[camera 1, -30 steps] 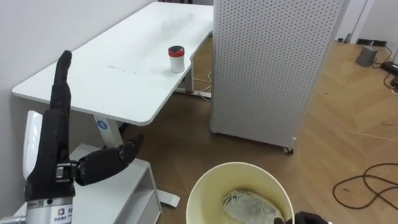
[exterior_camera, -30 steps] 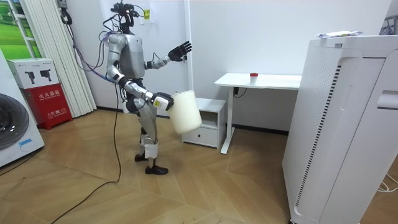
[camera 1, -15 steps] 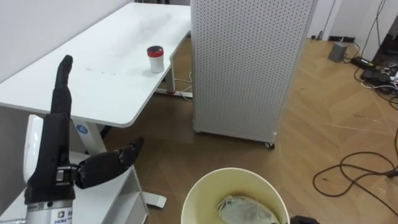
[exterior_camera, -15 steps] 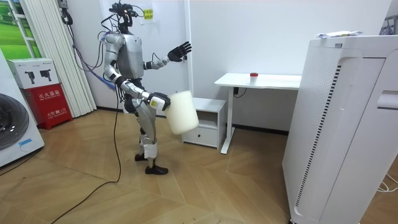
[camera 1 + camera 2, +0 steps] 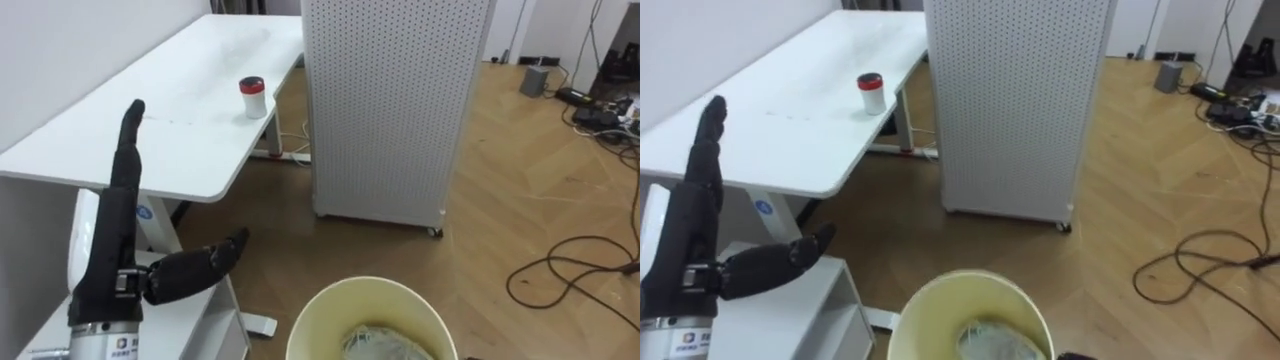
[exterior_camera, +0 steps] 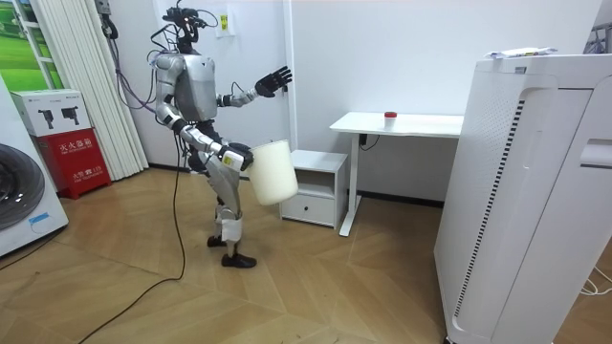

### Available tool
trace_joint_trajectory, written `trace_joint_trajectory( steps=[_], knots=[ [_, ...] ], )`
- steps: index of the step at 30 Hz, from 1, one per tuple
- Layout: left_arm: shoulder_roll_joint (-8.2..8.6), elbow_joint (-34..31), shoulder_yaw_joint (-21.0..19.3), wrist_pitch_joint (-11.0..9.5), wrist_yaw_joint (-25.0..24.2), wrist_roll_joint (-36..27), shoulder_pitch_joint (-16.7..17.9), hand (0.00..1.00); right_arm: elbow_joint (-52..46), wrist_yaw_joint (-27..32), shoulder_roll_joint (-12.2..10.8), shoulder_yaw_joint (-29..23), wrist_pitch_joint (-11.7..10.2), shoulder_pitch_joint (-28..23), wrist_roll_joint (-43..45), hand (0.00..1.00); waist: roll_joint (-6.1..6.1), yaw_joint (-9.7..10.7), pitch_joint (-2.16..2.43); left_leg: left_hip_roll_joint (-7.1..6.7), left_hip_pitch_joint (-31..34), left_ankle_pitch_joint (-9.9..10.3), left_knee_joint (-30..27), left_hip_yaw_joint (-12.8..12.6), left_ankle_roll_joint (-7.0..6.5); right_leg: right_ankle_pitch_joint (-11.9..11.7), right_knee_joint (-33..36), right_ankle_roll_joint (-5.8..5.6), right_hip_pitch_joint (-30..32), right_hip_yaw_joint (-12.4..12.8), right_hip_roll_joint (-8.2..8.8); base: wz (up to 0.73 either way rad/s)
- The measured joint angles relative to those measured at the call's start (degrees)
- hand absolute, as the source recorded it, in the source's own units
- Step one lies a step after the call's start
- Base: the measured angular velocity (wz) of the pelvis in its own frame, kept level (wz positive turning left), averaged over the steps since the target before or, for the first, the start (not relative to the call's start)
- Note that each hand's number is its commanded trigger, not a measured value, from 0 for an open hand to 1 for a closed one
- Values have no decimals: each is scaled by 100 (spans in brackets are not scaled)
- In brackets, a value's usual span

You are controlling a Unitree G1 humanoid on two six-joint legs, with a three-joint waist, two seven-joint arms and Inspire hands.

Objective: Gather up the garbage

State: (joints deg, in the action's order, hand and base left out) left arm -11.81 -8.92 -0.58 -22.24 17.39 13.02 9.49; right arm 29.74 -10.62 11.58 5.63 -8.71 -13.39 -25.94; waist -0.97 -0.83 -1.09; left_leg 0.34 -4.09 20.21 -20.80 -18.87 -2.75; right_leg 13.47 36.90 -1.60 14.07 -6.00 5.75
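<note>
Nearest the head camera, a cream round bin (image 5: 369,283) sits low in front of the robot. A crumpled pale wad of garbage (image 5: 385,342) lies inside it on the bottom. In the room view the right hand (image 6: 236,159) is at the bin's rim and carries it tilted at hip height, but I cannot tell how its fingers lie.

The left hand (image 5: 108,258) is raised at the lower left. Its fingers are straight and point upward, the thumb is spread out to the side, and it holds nothing. Below it is the top of a low white drawer cabinet (image 5: 192,325).

Beyond that stands a white desk (image 5: 190,125) against the wall, with a small white cup with a red lid (image 5: 253,98) upright near its right edge. Just right of the desk is a tall white perforated cabinet (image 5: 395,100) on the wooden floor. Dark cables (image 5: 570,272) lie farther right. In the room view the robot stands on the floor a little short of the desk.
</note>
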Motion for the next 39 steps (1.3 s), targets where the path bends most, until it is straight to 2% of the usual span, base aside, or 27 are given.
trace_joint_trajectory(
  steps=[1, 2, 3, 5, 7, 10, 11, 13, 14, 17, 19, 20, 22, 23, 24, 25, 26, 27, 29, 31, 32, 34, 35, 36, 37, 38, 39],
  knots=[
    [11, 19, 4, 0, -2, 2, 5, 0, 3, -1, 34, 30, 0, -12, -2, 100, -7, -34, -5, 21, 60, 38, -70, -8, 0, 0, -63, 1, 10, -92, -23, -50],
    [28, 16, -3, -1, -10, 12, 4, 0, 8, -10, 56, 61, 4, -7, -1, 100, -99, -136, 43, 14, 151, 61, -111, -15, -19, -31, -206, 53, 65, -159, -51, -58],
    [78, 16, -42, -3, -10, 9, -1, 0, 9, -11, 55, 61, 4, 28, 2, 100, -129, -223, 60, 8, 244, 67, -138, -2, -38, -113, -304, 186, 101, -226, -75, -58],
    [77, 63, -52, -4, -10, 2, -6, 0, 74, -36, 56, 63, 3, 73, 1, 100, -158, -233, 53, 35, 338, 104, -243, 81, -91, -200, -445, 286, 104, -306, -118, -42],
    [98, 203, -39, 1, -46, 15, -1, 0, 199, -63, 70, 74, 3, 112, 21, 100, -249, -267, -38, 148, 341, 211, -409, 194, -128, -334, -397, 74, 308, -368, -196, -46],
    [101, 221, -46, 19, -66, 14, 10, 0, 201, -86, 88, 78, 6, 98, 133, 100, -245, -224, -33, 204, 397, 340, -543, 238, -121, -531, -1089, -26, 671, -460, -144, -9],
    [95, 217, -43, 18, -75, 13, 13, 0, 201, -89, 112, 78, 6, 45, 134, 100, -234, -166, -26, 211, 392, 432, -641, 275, -91, -799, -1466, -38, 799, -640, -59, 25],
    [91, 218, -38, 22, -73, 47, 27, 0, 212, -87, 155, 78, 11, -30, 154, 100, -260, -100, 0, 253, 239, 652, -795, 355, 13, -1332, -1769, 239, 704, -762, 1, 23],
    [93, 219, -35, 21, -73, 47, 41, 0, 219, -91, 169, 80, 12, -33, 171, 100, -278, -103, 18, 287, 183, 691, -785, 359, 55, -1378, -1737, 304, 666, -798, -3, 7],
    [55, 216, -50, 21, -79, 14, 44, 0, 217, -150, 181, 156, 2, -20, 174, 100, -331, -135, 61, 479, -149, 844, -748, 430, 268, -1312, -1244, 451, 606, -856, -162, 3],
    [49, 193, -76, 69, -128, -2, 61, 0, 168, -207, 176, 250, 3, 3, 180, 100, -364, -312, 92, 758, -383, 1006, -995, 435, 465, -818, -689, 558, 612, -901, -396, -19],
    [49, 186, -99, 89, -148, -2, 63, 0, 127, -209, 176, 273, 3, 10, 180, 100, -360, -339, 98, 830, -365, 1004, -1257, 463, 468, -705, -587, 600, 592, -928, -445, -29],
    [48, 161, -138, 134, -188, -6, 85, 0, 0, -262, 271, 347, 3, 21, 182, 100, -431, -414, 92, 1178, -47, 774, -2469, 702, 637, -444, -365, 782, 415, -1017, -617, -29],
    [44, 145, -153, 171, -217, -29, 96, 0, -21, -279, 342, 438, 3, 36, 120, 100, -431, -457, 96, 1328, 207, 296, -3307, 870, 636, -241, -215, 838, 251, -1116, -662, -38],
    [38, 144, -148, 181, -238, -130, 102, 0, -63, -290, 364, 485, 2, 40, 117, 100, -403, -445, 93, 1403, 445, -467, -4012, 1060, 622, -17, -140, 899, 55, -1133, -715, -34],
    [35, 145, -147, 183, -245, -166, 121, 0, -65, -295, 363, 507, 1, 46, 129, 100, -374, -443, 89, 1401, 555, -915, -4244, 1136, 592, 83, -131, 933, -42, -1102, -725, -18],
    [38, 145, -143, 181, -272, -233, 146, 0, -63, -322, 371, 521, 0, 46, 149, 100, -226, -417, 73, 1386, 789, -1691, -4578, 1256, 594, 215, -175, 960, -209, -1034, -729, -5],
    [38, 143, -134, 179, -275, -236, 97, 0, -52, -314, 397, 512, -8, 95, 140, 100, -203, -401, 77, 1392, 1127, -1669, -4820, 1296, 545, 286, -218, 940, -296, -989, -717, -10],
    [40, 171, -120, 177, -273, -272, 105, 0, 21, -222, 427, 538, -4, 192, 137, 100, -102, -395, 8, 1276, 1576, -1203, -4692, 1287, 539, 309, -360, 932, -483, -895, -672, -13],
    [40, 194, -123, 179, -180, -225, 144, 0, 38, -118, 428, 538, -4, 197, 149, 100, 32, -402, -55, 1070, 2035, -706, -3638, 1293, 630, 318, -694, 894, -772, -862, -583, -3],
    [40, 199, -122, 179, -148, -226, 146, 0, 49, -97, 432, 537, -4, 199, 149, 100, 67, -396, -44, 1012, 2110, -682, -3244, 1295, 638, 320, -767, 877, -813, -855, -555, 0],
    [41, 197, -122, 175, -54, -220, 179, 0, 129, -55, 443, 493, -4, 205, 140, 100, 100, -403, -37, 881, 2214, -737, -1880, 1303, 682, 303, -1054, 796, -998, -808, -525, -2],
    [38, 194, -126, 173, -2, -222, 222, 0, 159, -53, 458, 456, -4, 196, 123, 100, 87, -402, -10, 842, 2184, -900, -1026, 1297, 713, 326, -1165, 732, -1078, -784, -519, -6],
    [35, 194, -129, 173, 9, -219, 235, 0, 188, -53, 465, 431, -4, 184, 123, 100, 56, -402, 12, 811, 2159, -1273, -494, 1302, 675, 372, -1225, 653, -1138, -786, -509, -8],
    [33, 193, -130, 173, 13, -209, 249, 0, 206, -56, 467, 435, -4, 172, 131, 100, 67, -405, 36, 775, 2122, -1425, -414, 1298, 659, 403, -1230, 604, -1165, -780, -481, -7],
    [26, 191, -139, 171, 33, -207, 270, 0, 222, -69, 449, 436, -3, 147, 134, 100, 121, -417, 77, 655, 2021, -1582, -340, 1278, 501, 473, -1239, 490, -1220, -790, -376, 0],
    [23, 192, -141, 171, 60, -215, 284, 0, 218, -110, 438, 431, -3, 94, 134, 100, 199, -393, 101, 486, 1893, -1548, -256, 1273, 444, 521, -1331, 392, -1316, -806, -253, 7]
  ],
)
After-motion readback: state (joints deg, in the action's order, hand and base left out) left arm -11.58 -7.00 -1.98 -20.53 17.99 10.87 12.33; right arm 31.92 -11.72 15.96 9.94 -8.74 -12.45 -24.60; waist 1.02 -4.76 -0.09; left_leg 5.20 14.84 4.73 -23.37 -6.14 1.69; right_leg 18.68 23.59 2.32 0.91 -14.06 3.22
